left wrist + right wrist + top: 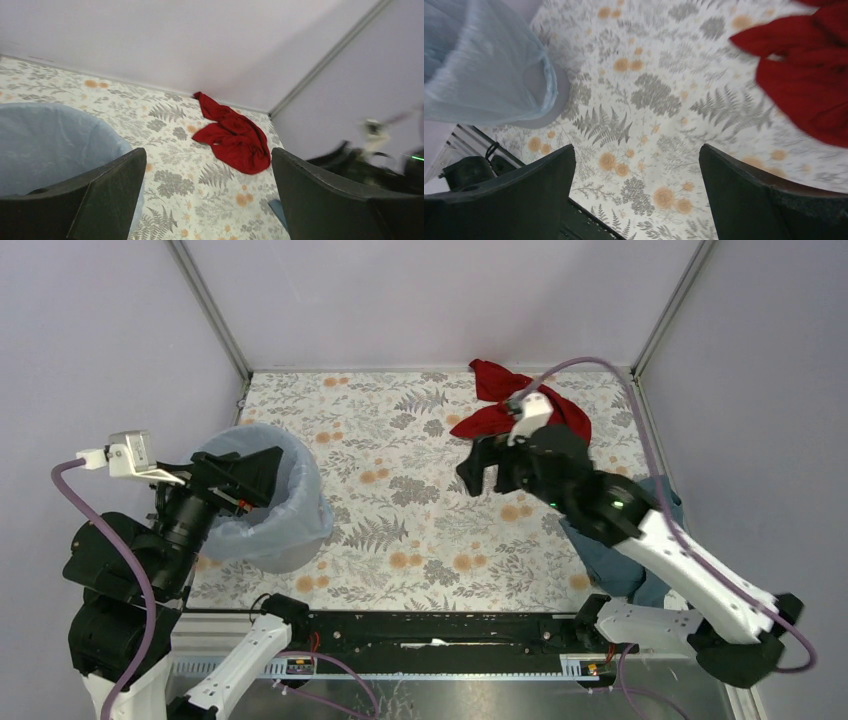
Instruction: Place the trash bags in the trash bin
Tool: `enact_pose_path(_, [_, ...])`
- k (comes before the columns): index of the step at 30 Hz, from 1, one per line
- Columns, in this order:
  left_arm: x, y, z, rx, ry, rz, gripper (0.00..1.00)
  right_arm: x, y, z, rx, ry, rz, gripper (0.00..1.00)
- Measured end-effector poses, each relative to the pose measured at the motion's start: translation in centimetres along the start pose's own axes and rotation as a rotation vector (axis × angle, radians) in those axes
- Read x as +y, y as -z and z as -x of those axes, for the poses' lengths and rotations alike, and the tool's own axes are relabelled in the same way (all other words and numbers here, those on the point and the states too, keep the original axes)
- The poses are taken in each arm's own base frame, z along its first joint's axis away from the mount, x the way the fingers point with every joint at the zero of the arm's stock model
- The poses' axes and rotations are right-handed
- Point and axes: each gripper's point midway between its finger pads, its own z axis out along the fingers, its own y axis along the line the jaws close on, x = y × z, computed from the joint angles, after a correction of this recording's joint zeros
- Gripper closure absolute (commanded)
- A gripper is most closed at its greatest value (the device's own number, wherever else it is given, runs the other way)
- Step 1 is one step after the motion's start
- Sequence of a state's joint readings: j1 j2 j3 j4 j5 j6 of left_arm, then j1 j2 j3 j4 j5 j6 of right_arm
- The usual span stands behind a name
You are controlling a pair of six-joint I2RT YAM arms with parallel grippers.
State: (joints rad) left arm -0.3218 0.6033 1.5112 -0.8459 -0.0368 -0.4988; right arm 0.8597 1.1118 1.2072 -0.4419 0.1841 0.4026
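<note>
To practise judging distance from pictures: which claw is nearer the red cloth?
Right. The right claw hovers close by the red cloth's near-left side. The left claw is far off to the left, at the trash bin's rim.

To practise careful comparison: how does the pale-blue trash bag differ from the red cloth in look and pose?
The trash bag is translucent pale blue; the red cloth is opaque deep red. The trash bag is opened up and draped over the trash bin at the left; the red cloth lies crumpled on the table near the far right corner. Both are soft and wrinkled.
</note>
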Motion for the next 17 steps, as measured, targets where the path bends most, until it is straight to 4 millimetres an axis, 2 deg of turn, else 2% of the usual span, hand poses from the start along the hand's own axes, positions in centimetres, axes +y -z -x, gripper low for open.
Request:
enact_pose_path(3, [0.7,-0.3,0.9,-0.039,0.006,0.051,0.01,-0.4,5.4,4.5,-0.099,0.052,-0.022,0.00])
enact_pose_path(4, [0.9,-0.4,1.3,-0.054,0.007,0.063,0.01,-0.4,8.1,7.0,-0.160,0.063,-0.028,0.00])
enact_pose_path(5, [1.0,-0.5,1.8,-0.073,0.008,0.071,0.01,-0.4,8.9,7.7,-0.181,0.064,-0.026,0.00])
enact_pose_path(8, [1.1,-0.5,2.8,-0.111,0.007,0.089,0.01,-0.5,13.9,11.2,-0.299,0.069,-0.018,0.00])
enact_pose_path(13, [1.0,-0.5,4.3,-0.165,-0.001,0.099,0.01,-1.4,19.5,13.8,-0.442,0.068,-0.010,0.00])
enact_pose_path(15, [1.0,-0.6,4.6,-0.174,-0.007,0.103,0.01,-1.6,20.7,14.3,-0.476,0.066,-0.011,0.00])
enact_pose_path(17, [1.1,-0.8,4.6,-0.174,-0.012,0.106,0.01,-1.8,20.9,14.4,-0.492,0.068,-0.016,0.00])
